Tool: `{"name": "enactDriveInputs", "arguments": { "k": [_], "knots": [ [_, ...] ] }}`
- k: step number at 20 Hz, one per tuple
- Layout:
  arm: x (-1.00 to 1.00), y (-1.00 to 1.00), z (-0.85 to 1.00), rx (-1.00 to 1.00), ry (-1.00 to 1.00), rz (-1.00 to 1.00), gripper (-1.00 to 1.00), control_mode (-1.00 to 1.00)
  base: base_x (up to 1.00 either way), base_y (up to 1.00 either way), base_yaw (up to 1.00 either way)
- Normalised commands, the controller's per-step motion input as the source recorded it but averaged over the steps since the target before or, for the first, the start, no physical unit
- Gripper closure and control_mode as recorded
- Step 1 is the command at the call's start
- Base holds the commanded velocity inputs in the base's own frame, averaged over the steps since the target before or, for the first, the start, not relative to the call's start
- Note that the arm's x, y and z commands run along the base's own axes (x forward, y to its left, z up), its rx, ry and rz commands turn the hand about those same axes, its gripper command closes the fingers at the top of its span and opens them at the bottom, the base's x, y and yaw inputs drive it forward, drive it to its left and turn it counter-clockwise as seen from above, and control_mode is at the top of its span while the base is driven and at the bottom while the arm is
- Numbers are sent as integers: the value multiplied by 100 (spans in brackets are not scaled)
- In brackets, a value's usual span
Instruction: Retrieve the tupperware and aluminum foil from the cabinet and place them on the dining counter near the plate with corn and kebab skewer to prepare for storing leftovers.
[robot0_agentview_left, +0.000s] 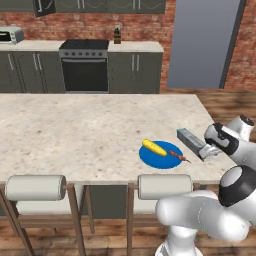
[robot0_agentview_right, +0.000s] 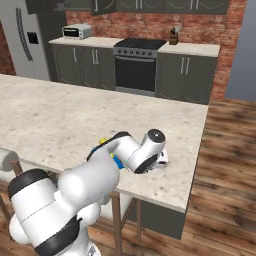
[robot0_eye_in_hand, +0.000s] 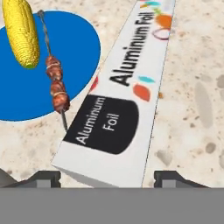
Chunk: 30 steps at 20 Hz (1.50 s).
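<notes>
The aluminum foil (robot0_agentview_left: 192, 141) is a long white carton lying flat on the dining counter (robot0_agentview_left: 75, 130), just right of the blue plate (robot0_agentview_left: 161, 155). That plate holds a yellow corn cob (robot0_agentview_left: 153, 147) and a kebab skewer (robot0_agentview_left: 179, 156). My gripper (robot0_agentview_left: 212, 150) hovers at the carton's near end. In the hand view the aluminum foil (robot0_eye_in_hand: 131, 78) runs away from my gripper (robot0_eye_in_hand: 107, 179), whose open fingertips (robot0_eye_in_hand: 170, 177) stand either side of its end with small gaps. The plate (robot0_eye_in_hand: 74, 48), corn (robot0_eye_in_hand: 21, 33) and skewer (robot0_eye_in_hand: 57, 87) lie to the left. The tupperware is out of view.
Two white-cushioned stools (robot0_agentview_left: 35, 187) (robot0_agentview_left: 165, 186) stand along the counter's near edge. Across the floor are lower cabinets, a stove (robot0_agentview_left: 84, 65), a toaster oven (robot0_agentview_left: 10, 35) and a knife block. Dark wall cabinets (robot0_agentview_left: 100, 5) line the top. The counter's right edge is close to the carton.
</notes>
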Motion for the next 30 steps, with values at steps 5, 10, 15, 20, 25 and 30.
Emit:
{"name": "enactDriveInputs", "arguments": {
  "k": [5, 10, 15, 20, 25, 30],
  "knots": [
    [-48, 16, 27, -2, 1, -2, -100, -100, 0, 0, 0],
    [-34, -11, 64, 0, 0, -4, -100, -100, 0, 0, 0],
    [-66, 17, 87, -1, 0, 0, -100, -100, 0, 0, 0],
    [-95, 84, 39, -12, 0, 8, -100, -100, 0, 0, 0],
    [-68, 100, 31, -20, 0, 8, -100, -100, 0, 0, 0],
    [-35, 77, 43, -16, -3, 2, -100, -100, 0, 0, 0]
  ]
}}
